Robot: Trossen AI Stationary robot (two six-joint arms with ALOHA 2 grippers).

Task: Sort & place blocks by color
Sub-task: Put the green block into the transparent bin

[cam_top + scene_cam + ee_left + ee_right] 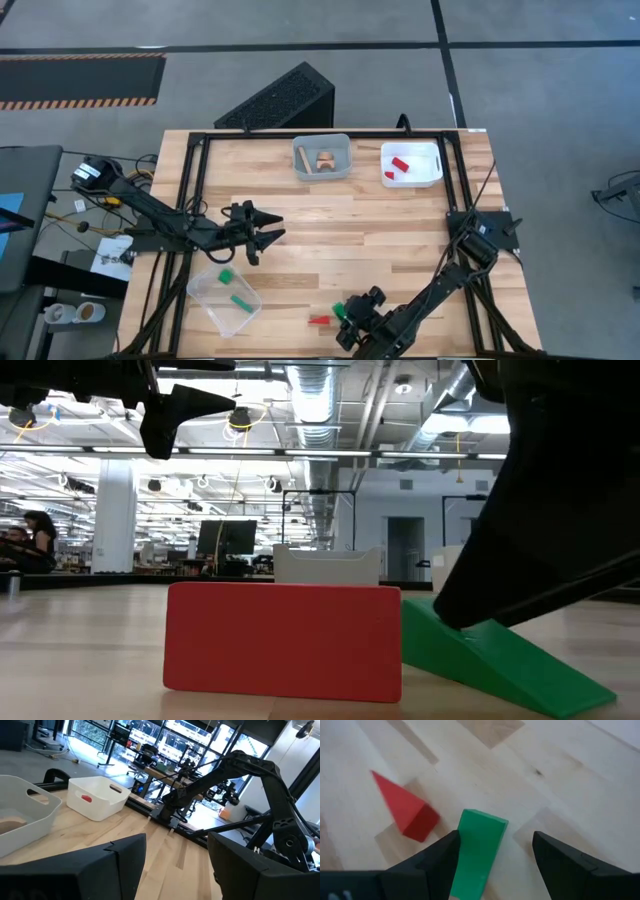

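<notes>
Wedge (477, 851), green, light, rigid, sloped: right gripper (495, 865), fingers apart, should pinch its flat sides; left gripper (268, 228) waits open.

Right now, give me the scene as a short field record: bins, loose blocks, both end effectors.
wood bin: grey plastic bin at the far edge, light wood blocks inside
red bin: white plastic bin right of it, red blocks inside
green bin: clear plastic bin near left, two green blocks inside
loose blocks: red wedge block and green wedge block side by side on the table, near edge
right end effector: open, fingers either side of the green wedge block, not closed
left end effector: open, empty, above mid-table
</notes>
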